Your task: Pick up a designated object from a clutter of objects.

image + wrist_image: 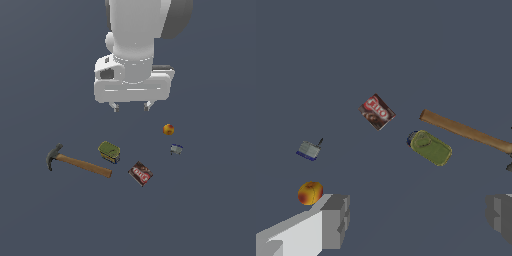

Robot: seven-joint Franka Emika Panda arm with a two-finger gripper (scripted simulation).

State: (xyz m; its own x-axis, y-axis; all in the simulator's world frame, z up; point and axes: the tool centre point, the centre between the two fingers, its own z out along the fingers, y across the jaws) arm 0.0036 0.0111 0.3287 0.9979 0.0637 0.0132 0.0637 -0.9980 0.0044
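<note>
The hammer [75,161] lies flat on the dark floor at the exterior view's left, its dark head toward the left and its brown wooden handle [466,131] running right. Beside the handle's end rests an olive-green can [109,151] [430,147], and a dark red box [141,173] [376,111] lies a little farther right. An orange ball [168,129] [310,193] and a tiny grey-blue piece [176,148] [308,150] sit at the right. My gripper [131,106] hangs high above the clutter, open and empty, its fingertips [336,220] wide apart.
Dark bare floor surrounds the small group of items on all sides. The arm's white body fills the upper middle of the exterior view.
</note>
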